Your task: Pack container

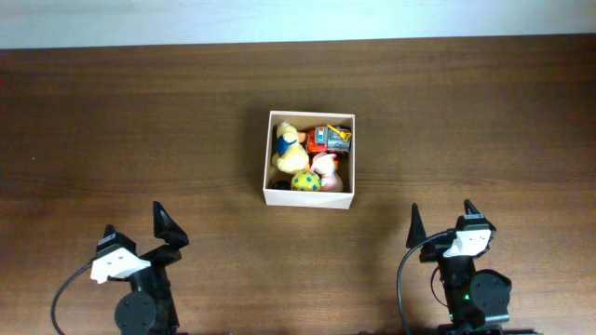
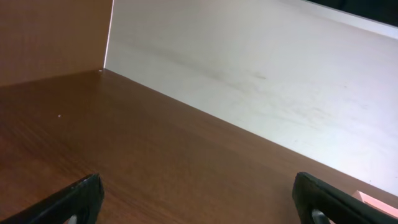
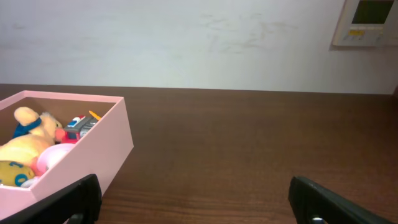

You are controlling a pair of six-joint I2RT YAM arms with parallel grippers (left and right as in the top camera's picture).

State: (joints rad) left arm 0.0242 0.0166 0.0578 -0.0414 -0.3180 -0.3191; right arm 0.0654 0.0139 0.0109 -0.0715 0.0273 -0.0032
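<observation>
The left gripper [image 1: 140, 227] and the right gripper [image 1: 443, 220] are both sitting empty, well apart from the container [image 1: 308, 197] of small toys.

The left gripper is gaping wide, its black fingers [image 2: 79, 198] gripping nothing, and is sitting below and to the left of the container in the overhead view. The right gripper is also gaping wide and holding nothing, below and to the right of the container. The container is standing upright on the brown wooden table [image 1: 140, 121]. Inside the container, a yellow plush toy [image 1: 285, 149] is lying along its left side and a red toy car [image 1: 326, 140] is sitting in its far right corner. A pink toy [image 1: 326, 167] is lying just below the car, and a spotted yellow ball [image 1: 304, 180] is resting against the container's near wall.
</observation>
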